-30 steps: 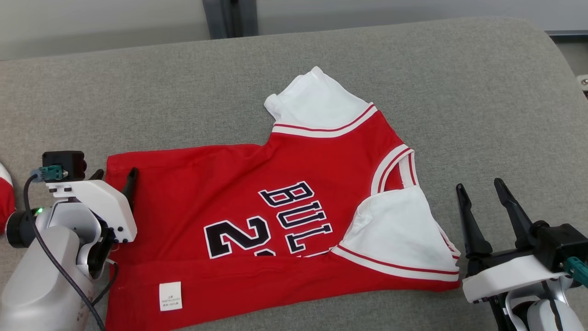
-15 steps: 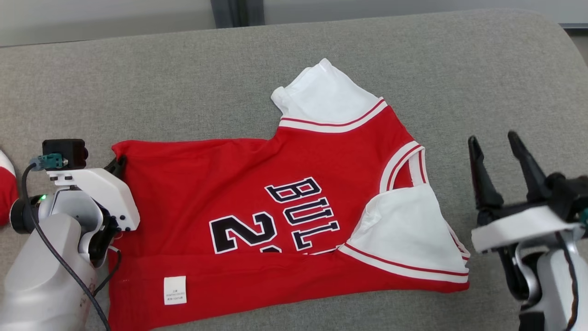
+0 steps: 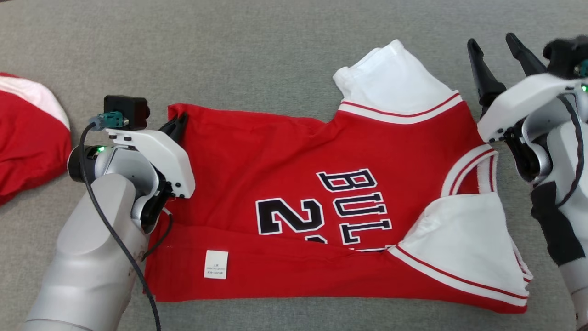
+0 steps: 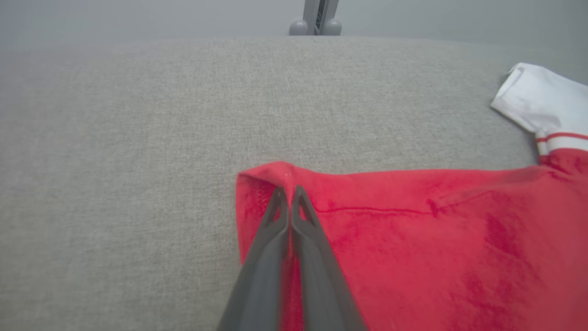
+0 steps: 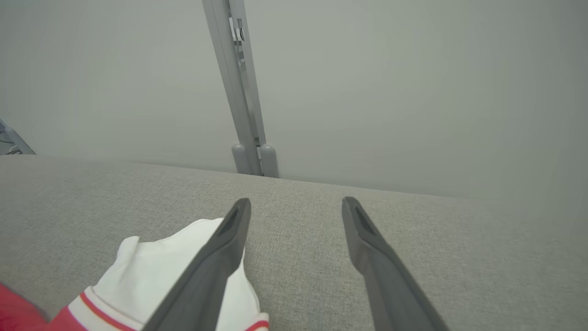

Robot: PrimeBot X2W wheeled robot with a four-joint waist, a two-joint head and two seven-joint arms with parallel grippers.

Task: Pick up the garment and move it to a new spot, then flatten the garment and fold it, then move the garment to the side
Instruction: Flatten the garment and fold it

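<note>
Left pincer: was open, now closed on jersey corner, centre-left.
Right pincer: wide open, empty, moved to upper right.
Jersey: centre, on bench.
Hidden: number partly under fold.

The jersey shows bright red with white sleeves, red-and-white striped trim and black, white-edged lettering, its label white, the cushion a flecked grey, the other cloth red and white too.

Left pincer pinched tight; right pincer's 2 fingers spread wide apart.
</note>
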